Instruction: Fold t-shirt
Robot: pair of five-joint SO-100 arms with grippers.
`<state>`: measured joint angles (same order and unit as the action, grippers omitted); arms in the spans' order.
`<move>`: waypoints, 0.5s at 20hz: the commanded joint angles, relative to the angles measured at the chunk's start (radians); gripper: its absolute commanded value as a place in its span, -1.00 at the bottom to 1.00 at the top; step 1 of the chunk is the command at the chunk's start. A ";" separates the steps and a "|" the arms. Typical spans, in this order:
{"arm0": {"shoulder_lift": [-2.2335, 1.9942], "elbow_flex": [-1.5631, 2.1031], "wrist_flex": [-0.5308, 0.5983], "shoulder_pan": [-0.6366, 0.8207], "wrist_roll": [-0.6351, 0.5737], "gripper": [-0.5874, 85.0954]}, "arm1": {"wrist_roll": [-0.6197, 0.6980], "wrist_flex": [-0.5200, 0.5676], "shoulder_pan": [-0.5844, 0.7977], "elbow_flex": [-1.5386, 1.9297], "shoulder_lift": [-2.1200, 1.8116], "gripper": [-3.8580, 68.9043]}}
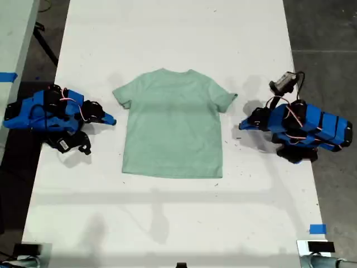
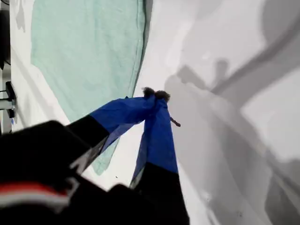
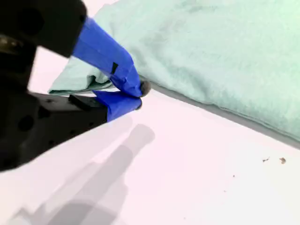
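The pale mint-green t-shirt [image 1: 173, 125] lies flat and spread out in the middle of the white table, neck toward the far edge. My first gripper [image 1: 241, 126] is shut and empty on the exterior view's right, just off the shirt's side edge below the sleeve. In the first wrist view its blue fingertips [image 2: 155, 94] meet over bare table beside the t-shirt [image 2: 89, 51]. My second gripper [image 1: 113, 120] is shut and empty on the exterior view's left, close to the other sleeve. In the second wrist view this gripper [image 3: 139, 91] sits at the edge of the t-shirt [image 3: 225, 51].
The white table [image 1: 178, 223] runs well past the shirt toward the near and far ends. A blue tape square [image 1: 317, 229] marks the exterior view's lower right. Both arm bases sit near the table's side edges, with dark floor beyond.
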<state>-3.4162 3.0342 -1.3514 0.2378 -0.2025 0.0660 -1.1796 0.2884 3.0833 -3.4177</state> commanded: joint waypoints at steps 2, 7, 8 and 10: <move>-0.005 -0.009 -0.009 0.012 0.014 -0.99 | -0.009 -0.005 -0.012 -0.008 -0.005 -0.92; -0.005 -0.009 -0.006 0.014 0.014 -0.99 | -0.034 -0.008 -0.038 -0.084 0.000 -0.92; -0.005 -0.009 -0.005 0.015 0.014 -0.99 | -0.028 -0.031 -0.038 -0.141 0.026 -0.92; -0.005 -0.009 -0.003 0.018 0.014 -0.99 | 0.023 -0.040 -0.005 -0.291 0.178 -0.92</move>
<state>-3.4162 3.0342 -1.3514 0.2393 -0.2025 0.0506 -1.2042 0.2669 2.9652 -3.3579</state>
